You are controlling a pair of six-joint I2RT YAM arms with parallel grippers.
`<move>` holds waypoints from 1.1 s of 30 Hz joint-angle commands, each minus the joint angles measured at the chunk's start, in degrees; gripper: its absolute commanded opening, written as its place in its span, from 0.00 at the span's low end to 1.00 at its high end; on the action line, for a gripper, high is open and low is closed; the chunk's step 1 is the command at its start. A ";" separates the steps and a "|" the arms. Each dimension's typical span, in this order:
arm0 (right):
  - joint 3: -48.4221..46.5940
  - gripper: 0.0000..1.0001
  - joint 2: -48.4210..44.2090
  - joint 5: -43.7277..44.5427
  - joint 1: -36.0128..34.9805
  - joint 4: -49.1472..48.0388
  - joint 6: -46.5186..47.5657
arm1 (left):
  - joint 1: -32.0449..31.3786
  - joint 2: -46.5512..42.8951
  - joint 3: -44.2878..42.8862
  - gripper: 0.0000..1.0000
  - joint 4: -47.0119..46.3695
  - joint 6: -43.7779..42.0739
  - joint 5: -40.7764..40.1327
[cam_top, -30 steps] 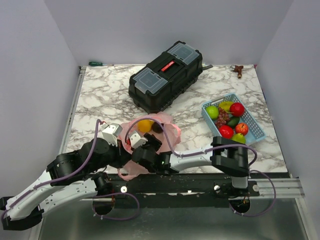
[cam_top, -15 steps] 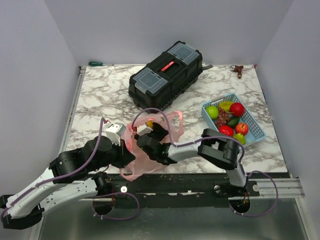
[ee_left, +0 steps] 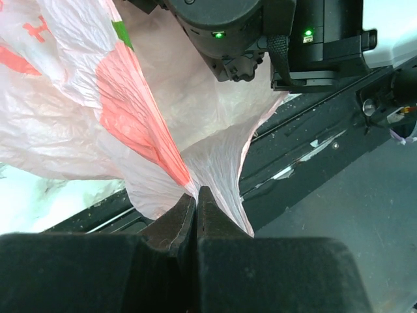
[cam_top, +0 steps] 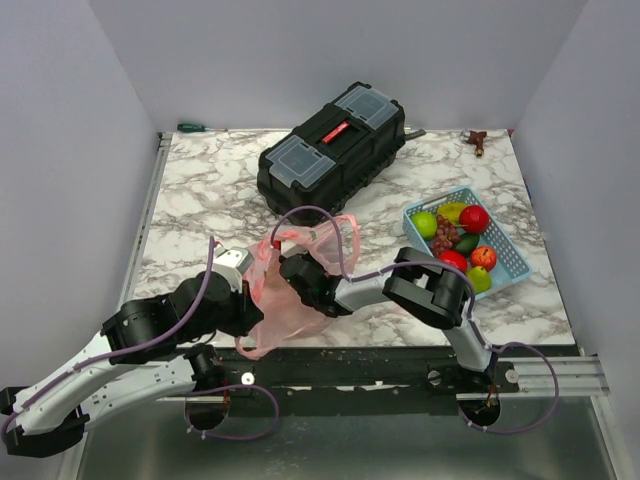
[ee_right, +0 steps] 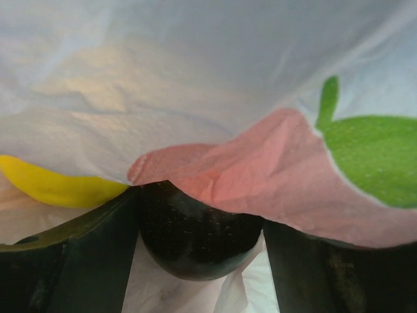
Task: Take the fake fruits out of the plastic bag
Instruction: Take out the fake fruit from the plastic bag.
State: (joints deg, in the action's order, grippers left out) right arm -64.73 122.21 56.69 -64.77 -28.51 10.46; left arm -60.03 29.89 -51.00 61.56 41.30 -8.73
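The pink plastic bag (cam_top: 283, 312) hangs bunched near the table's front edge. My left gripper (cam_top: 248, 290) is shut on a fold of its edge and holds it up; the left wrist view shows the film (ee_left: 163, 98) pinched between the closed fingertips (ee_left: 196, 195). My right gripper (cam_top: 292, 268) is pushed into the bag's mouth. In the right wrist view its fingers (ee_right: 199, 222) stand on both sides of a dark speckled fruit (ee_right: 195, 244) and touch it, under the bag's film (ee_right: 215, 78). A yellow fruit (ee_right: 58, 186) lies to its left.
A light blue mesh basket (cam_top: 515, 255) at the right holds several fruits, among them a red one (cam_top: 474, 217) and a green one (cam_top: 426, 223). A black toolbox (cam_top: 335, 150) stands behind the bag. A green screwdriver (cam_top: 192, 127) lies at the far left edge.
My right gripper has moved away from me, deeper into the bag, and its arm has reached further out. The yellow fruit no longer shows from above.
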 commanded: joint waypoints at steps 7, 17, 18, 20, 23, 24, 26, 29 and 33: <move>1.61 0.40 -2.12 -3.54 0.38 -2.32 0.40 | -0.09 -1.55 1.59 0.00 1.88 -1.07 -2.61; 6.66 0.10 -13.82 -5.51 -4.34 3.79 -5.06 | -0.08 0.34 2.56 0.00 0.63 -1.88 -2.72; 6.88 0.09 -14.83 -5.82 -4.92 5.04 -6.52 | -0.06 0.63 2.66 0.00 0.50 -1.92 -2.54; 7.01 0.05 -16.33 -6.51 -5.68 8.18 -9.68 | -0.09 1.51 2.58 0.00 0.50 -2.20 -2.60; 7.06 0.01 -18.49 -6.96 -6.88 13.78 -15.95 | -0.07 2.01 2.64 0.00 0.53 -2.14 -2.61; 6.98 0.01 -19.08 -8.14 -7.11 15.86 -18.74 | -0.10 1.94 2.74 0.00 0.51 -2.02 -2.52; 7.11 0.01 -20.56 -12.31 -7.54 18.88 -23.11 | -0.09 1.75 2.84 0.00 0.32 -2.01 -2.56; 8.86 0.01 -22.43 -19.16 -7.90 19.34 -28.26 | -0.09 1.34 2.66 0.00 0.47 -2.04 -3.37; 9.99 0.01 -24.61 -29.43 -8.31 19.48 -33.28 | -0.09 0.31 2.75 0.00 0.71 -1.32 -3.91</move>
State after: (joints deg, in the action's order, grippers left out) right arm -56.31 100.44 39.09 -72.42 -11.81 -13.93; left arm -60.03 31.55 -48.71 62.63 40.05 -10.74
